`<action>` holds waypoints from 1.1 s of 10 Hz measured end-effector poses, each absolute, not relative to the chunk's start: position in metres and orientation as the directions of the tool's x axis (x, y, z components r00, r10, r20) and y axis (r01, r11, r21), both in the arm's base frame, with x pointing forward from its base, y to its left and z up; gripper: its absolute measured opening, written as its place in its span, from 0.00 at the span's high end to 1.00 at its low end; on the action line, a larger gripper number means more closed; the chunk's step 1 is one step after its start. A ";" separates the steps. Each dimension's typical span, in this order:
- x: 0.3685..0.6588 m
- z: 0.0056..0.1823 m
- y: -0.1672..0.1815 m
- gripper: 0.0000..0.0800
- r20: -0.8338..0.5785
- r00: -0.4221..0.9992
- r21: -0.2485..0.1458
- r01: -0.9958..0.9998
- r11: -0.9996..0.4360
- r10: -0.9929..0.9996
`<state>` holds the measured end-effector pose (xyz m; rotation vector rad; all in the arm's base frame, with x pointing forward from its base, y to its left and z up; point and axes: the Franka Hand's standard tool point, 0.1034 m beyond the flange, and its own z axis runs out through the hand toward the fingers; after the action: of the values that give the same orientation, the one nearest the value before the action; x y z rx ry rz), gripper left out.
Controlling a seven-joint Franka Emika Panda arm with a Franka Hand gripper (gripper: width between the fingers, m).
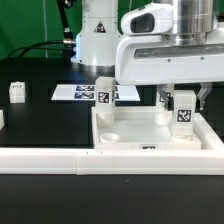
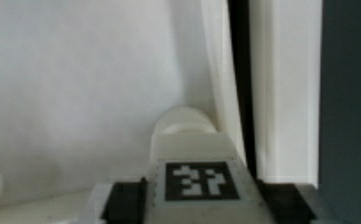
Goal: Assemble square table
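Observation:
The square table's top [image 1: 150,136] is a white tray with a raised rim, lying right of centre in the exterior view. My gripper [image 1: 183,104] hangs over its back right corner, closing on a white tagged leg [image 1: 184,114] that stands upright there. In the wrist view the same leg [image 2: 195,150] shows its tag between my two dark pads [image 2: 132,202], which are closing on both its sides, with the tray's white floor [image 2: 88,90] beyond. A second tagged leg [image 1: 105,93] stands at the tray's back left corner.
A third small leg [image 1: 17,92] stands on the black table at the exterior view's left. The marker board [image 1: 78,93] lies behind the tray. A long white low rail [image 1: 50,160] runs along the front. The arm's base [image 1: 98,35] stands at the back.

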<state>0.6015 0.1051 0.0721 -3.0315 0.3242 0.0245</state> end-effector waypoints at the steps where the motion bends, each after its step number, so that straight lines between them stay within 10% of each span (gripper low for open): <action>1: 0.601 0.072 0.105 0.64 -0.032 0.960 -0.088 -0.281 -0.956 -0.279; 5: 0.603 0.073 0.106 0.64 -0.060 0.825 -0.083 -0.566 -0.820 -0.563; 11: 0.622 0.070 0.118 0.64 -0.180 0.130 -0.163 -0.981 -0.101 -0.975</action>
<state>0.6215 0.1179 0.0698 -2.1654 1.9252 0.0385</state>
